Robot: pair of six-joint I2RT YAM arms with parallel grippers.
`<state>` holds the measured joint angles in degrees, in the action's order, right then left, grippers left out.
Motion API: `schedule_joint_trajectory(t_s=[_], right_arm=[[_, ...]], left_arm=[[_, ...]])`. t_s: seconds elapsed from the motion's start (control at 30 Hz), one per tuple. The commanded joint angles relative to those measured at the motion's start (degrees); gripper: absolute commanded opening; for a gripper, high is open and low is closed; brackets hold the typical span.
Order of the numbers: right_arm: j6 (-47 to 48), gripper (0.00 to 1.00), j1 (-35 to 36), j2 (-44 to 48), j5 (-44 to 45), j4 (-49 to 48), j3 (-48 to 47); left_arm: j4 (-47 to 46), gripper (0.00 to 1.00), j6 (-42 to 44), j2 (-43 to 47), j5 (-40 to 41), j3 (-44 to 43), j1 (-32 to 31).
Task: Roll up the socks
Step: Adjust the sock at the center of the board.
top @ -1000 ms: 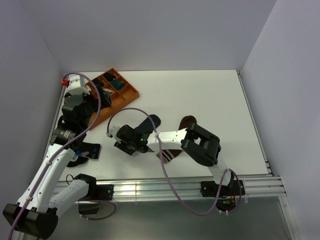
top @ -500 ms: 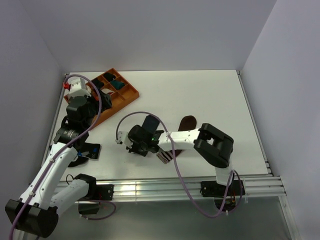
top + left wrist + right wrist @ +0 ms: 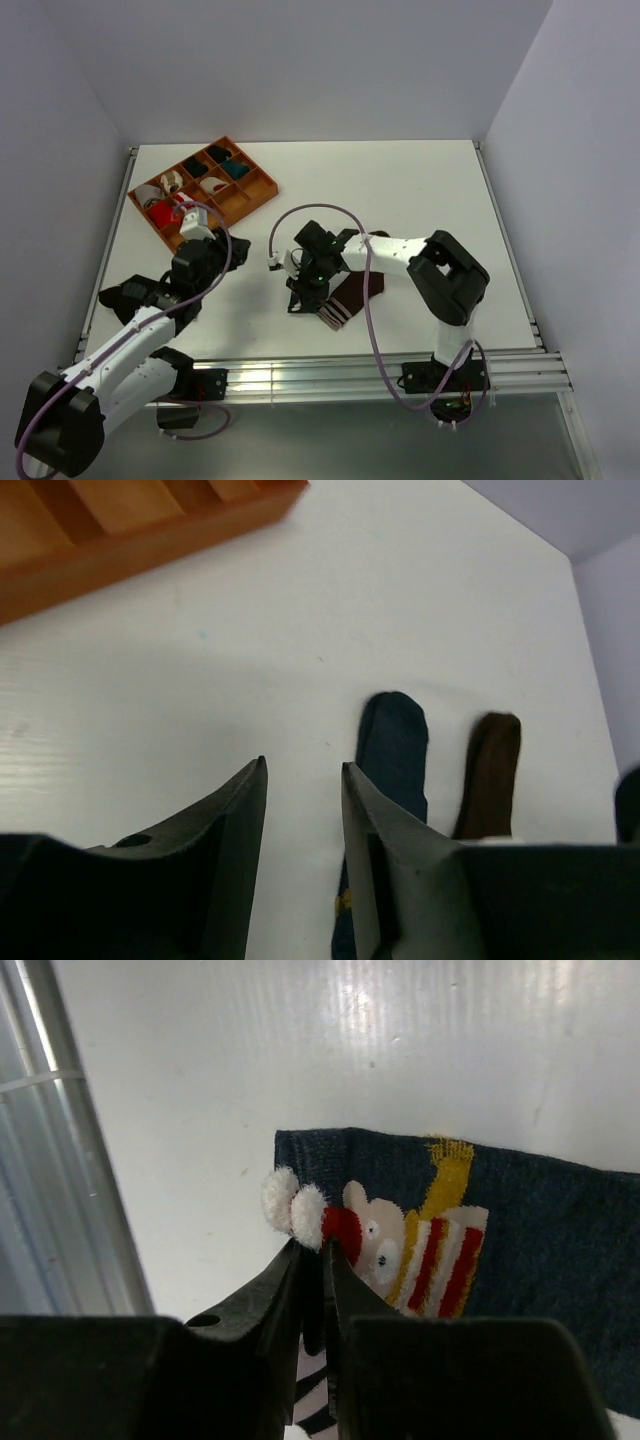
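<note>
The navy sock (image 3: 540, 1230) lies flat, its cuff showing a red, white and yellow figure with white pom-poms. My right gripper (image 3: 322, 1247) is shut on that cuff's corner, beside the pom-poms. From above, the right gripper (image 3: 300, 297) covers most of this sock. The brown sock (image 3: 356, 288) lies just to its right, with its pale-striped cuff toward the near edge. In the left wrist view the navy sock (image 3: 392, 742) and the brown sock (image 3: 492, 770) lie side by side, toes pointing away. My left gripper (image 3: 303, 768) hangs open to their left, with only bare table between its fingers.
The orange divided tray (image 3: 272, 186) with several small bundles sits at the back left; its wall (image 3: 150, 540) shows above the left fingers. A metal rail (image 3: 350, 366) runs along the near table edge, close to the sock cuffs. A dark object (image 3: 125, 293) lies by the left arm.
My left arm swung from the tray down toward the middle, and its jaws narrowed. My right gripper closed on the navy sock's cuff and moved right toward the brown sock.
</note>
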<state>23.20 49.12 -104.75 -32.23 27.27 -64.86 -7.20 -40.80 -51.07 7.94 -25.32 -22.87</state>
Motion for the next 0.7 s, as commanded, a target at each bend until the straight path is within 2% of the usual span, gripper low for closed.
schedule_joint_trajectory(t_s=[0.0, 0.13, 0.33, 0.67], right_arm=[[0.9, 0.11, -1.9, -1.8, -9.0, 5.2, -3.6], [0.9, 0.1, -5.7, -4.2, -13.7, 8.3, -6.1], [0.8, 0.09, -7.8, -6.1, -16.4, 9.9, -7.6], [0.0, 0.07, -11.9, -7.2, -19.5, 12.1, -7.6]], left_arm=[[-17.5, 0.4, -0.2, 0.0, -3.8, 4.2, -4.1], [-26.4, 0.4, 0.6, -4.5, -6.8, 9.4, -6.7], [-40.1, 0.44, 2.2, -12.1, -13.9, 12.5, -9.6], [-49.3, 0.5, 4.0, -26.8, -18.7, 10.0, -14.1]])
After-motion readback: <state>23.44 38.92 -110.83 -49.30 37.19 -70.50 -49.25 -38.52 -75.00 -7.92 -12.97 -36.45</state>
